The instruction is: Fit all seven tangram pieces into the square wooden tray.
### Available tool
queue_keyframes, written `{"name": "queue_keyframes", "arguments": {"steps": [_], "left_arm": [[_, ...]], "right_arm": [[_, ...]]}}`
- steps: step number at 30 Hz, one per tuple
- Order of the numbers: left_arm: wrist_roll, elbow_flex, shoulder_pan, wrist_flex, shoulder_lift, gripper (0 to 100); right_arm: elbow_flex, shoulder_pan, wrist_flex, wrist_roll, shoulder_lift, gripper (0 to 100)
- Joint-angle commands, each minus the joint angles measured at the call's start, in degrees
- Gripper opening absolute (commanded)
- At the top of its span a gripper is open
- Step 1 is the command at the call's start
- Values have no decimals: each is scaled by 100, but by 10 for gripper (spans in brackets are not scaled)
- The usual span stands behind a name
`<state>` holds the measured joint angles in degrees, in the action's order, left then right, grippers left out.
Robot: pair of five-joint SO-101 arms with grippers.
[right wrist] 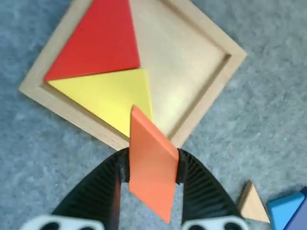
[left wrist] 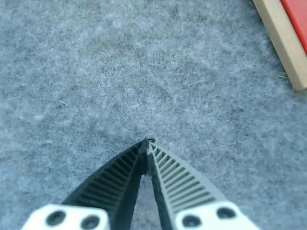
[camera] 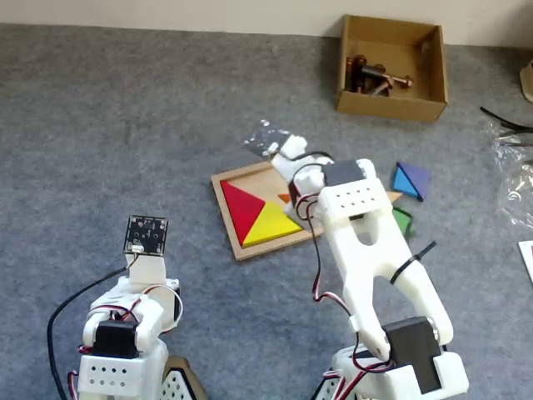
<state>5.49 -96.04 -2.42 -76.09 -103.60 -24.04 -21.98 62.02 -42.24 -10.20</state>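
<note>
Right now the orange piece (right wrist: 151, 163) is pinched across its width in your right gripper (right wrist: 152, 164), held above the tray's (right wrist: 206, 98) near rim. Its long axis points away from the gripper, and its far tip overlaps the yellow triangle's (right wrist: 108, 93) corner. The red triangle (right wrist: 98, 40) sits beside the yellow one. The bare wood the piece needs lies just past that tip, in the half of the tray toward the table's far edge. The right arm is the nearer one. Your left gripper (left wrist: 147, 143) is closed on nothing, over bare table well apart from the tray. A blue triangle (camera: 405, 180) waits outside.
</note>
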Motion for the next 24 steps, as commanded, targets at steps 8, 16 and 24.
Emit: {"name": "queue_keyframes", "arguments": {"steps": [8, 16, 24], "left_arm": [[35, -110, 92, 18, -40, 5], [35, -110, 92, 18, -40, 5], [35, -110, 92, 18, -40, 5]], "right_arm": [[418, -453, -136, 62, -75, 29], [382, -462, -822, 62, -75, 29], [391, -708, -945, 62, -66, 29]]}}
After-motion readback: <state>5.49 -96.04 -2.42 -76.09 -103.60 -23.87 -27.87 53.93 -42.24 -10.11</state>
